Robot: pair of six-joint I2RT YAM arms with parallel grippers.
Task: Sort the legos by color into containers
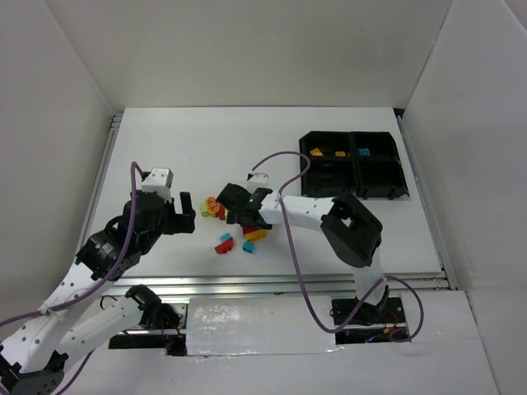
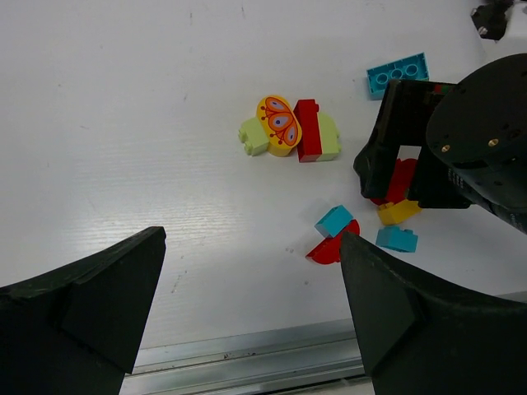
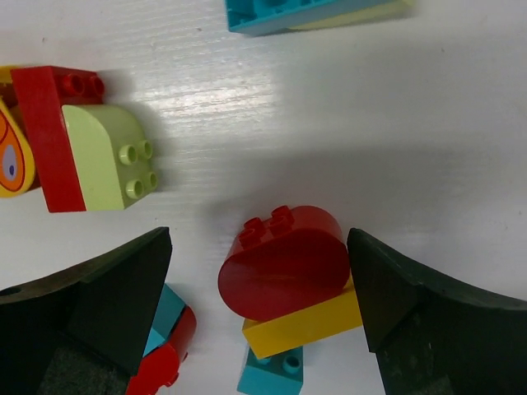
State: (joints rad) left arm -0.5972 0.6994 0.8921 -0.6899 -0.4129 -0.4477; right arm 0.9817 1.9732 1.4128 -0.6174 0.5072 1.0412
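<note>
The right claw (image 3: 258, 288) hangs spread directly over the red rounded brick (image 3: 284, 259), which lies on the bench (image 1: 181, 140) between the two fingers with its longer side running roughly from finger to finger. The right arm is the nearer one; the left claw (image 2: 251, 247), also spread and holding nothing, stands well apart from that brick on the side away from the tray (image 1: 354, 158). Room is tight: a yellow brick (image 3: 306, 322) touches the red brick's flat edge, possibly joined to it, and the smooth bench may let both slide.
</note>
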